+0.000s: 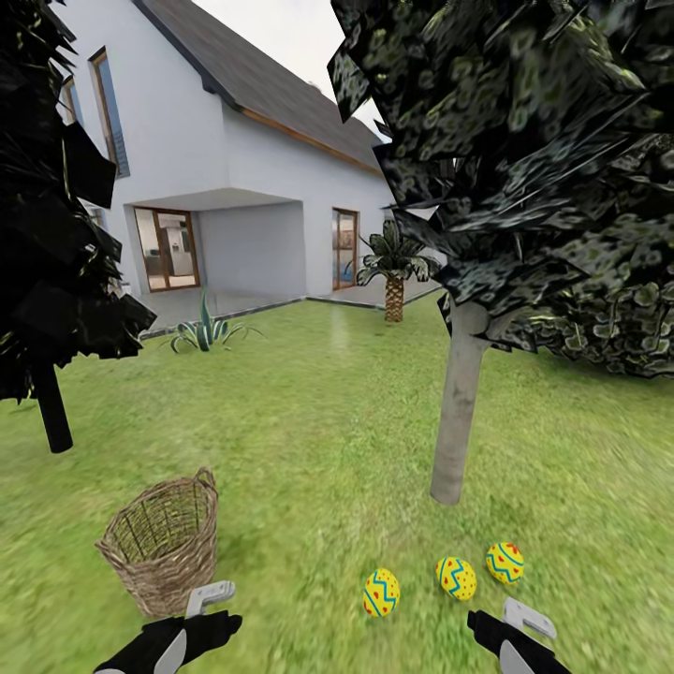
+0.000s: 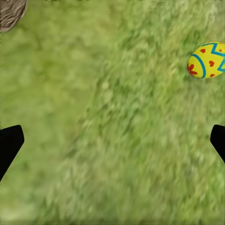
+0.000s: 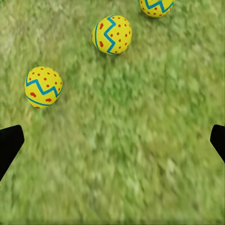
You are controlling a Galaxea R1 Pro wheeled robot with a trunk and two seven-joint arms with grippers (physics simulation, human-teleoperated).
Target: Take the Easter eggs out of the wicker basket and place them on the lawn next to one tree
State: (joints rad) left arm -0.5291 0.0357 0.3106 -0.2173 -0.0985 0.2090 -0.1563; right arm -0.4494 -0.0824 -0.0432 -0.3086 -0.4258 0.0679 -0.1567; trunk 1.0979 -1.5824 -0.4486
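Note:
Three yellow Easter eggs [image 1: 381, 593] [image 1: 456, 578] [image 1: 505, 563] lie in a row on the lawn [image 1: 328, 440], a short way in front of the grey trunk of the tree [image 1: 459, 412]. The wicker basket [image 1: 164, 543] stands upright to the left and looks empty. My left gripper [image 2: 112, 140] hovers open over bare grass beside the basket, with one egg [image 2: 207, 60] off to its side. In the right wrist view my right gripper [image 3: 112, 140] is open above the grass, the eggs [image 3: 43, 86] [image 3: 112, 34] [image 3: 156, 6] lying ahead of it.
A dark-leaved tree with a thin black trunk [image 1: 51, 412] stands at the left. A small palm [image 1: 394, 281] and a spiky plant [image 1: 204, 332] grow near the white house [image 1: 234, 168] at the back. Open grass stretches between them.

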